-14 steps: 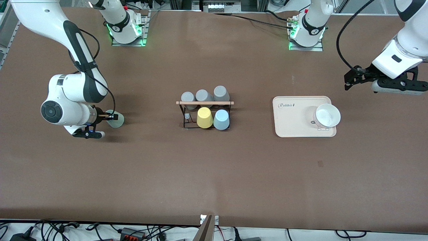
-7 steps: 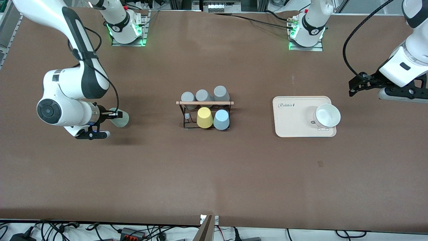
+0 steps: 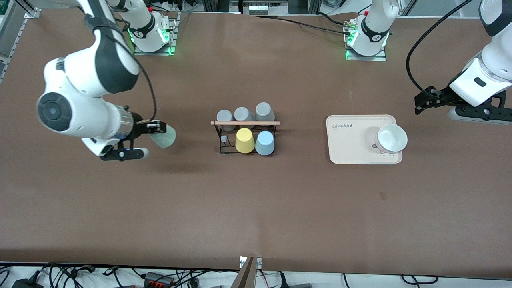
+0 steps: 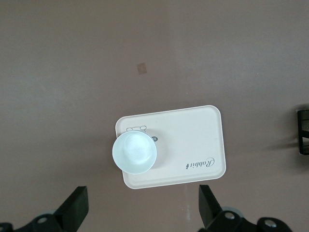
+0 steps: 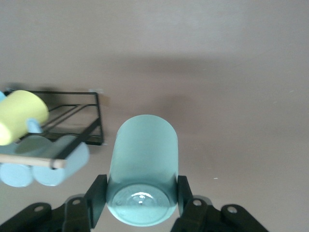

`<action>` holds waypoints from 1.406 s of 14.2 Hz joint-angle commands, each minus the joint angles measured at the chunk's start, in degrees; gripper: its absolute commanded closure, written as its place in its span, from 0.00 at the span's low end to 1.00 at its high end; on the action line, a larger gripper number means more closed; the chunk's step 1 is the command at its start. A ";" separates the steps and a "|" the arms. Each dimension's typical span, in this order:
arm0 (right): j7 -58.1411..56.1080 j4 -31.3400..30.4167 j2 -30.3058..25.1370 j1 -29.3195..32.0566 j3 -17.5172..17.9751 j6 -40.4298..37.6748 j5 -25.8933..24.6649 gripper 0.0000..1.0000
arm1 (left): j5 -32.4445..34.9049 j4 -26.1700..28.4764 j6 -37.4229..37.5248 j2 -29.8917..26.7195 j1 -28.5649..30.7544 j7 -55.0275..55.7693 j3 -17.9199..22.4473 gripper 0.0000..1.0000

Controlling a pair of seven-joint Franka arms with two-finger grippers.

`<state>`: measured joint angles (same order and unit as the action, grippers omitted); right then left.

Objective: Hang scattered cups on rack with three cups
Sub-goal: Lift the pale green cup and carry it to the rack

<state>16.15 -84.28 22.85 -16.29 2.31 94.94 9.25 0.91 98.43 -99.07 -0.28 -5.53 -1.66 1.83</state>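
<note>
Beside the rack, the right gripper clamps the mint cup, probably light and slippery, near its base.

Both arms are glossy white with black joint bands — the right arm trails a thin black cable, the left arm a thicker one. Bases glow green.

The mint cup between the right gripper's matt black fingers is looking like smooth, satin plastic. Ahead of it, the rack is showing thin black wire and a pale wooden dowel. Below the left gripper, a glossy white bowl is sitting on a matt cream tray
</note>
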 commanded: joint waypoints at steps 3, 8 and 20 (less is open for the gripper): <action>9.86 9.11 6.14 -5.50 -0.12 0.42 0.77 1.00 | -0.82 -1.66 1.33 0.54 -0.27 -1.33 0.19 0.00; 11.89 12.20 7.91 -6.30 -0.12 1.30 0.77 1.00 | -0.91 -1.66 1.51 0.54 -0.19 -1.41 0.19 0.00; 20.42 13.26 11.77 -12.89 -0.12 3.59 0.60 1.00 | -0.91 -1.66 1.51 0.54 -0.10 -1.42 0.19 0.00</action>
<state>35.51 -72.94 33.19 -28.54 2.41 99.08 9.33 0.91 98.36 -98.85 -0.28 -5.57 -1.66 1.83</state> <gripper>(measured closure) 0.370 0.000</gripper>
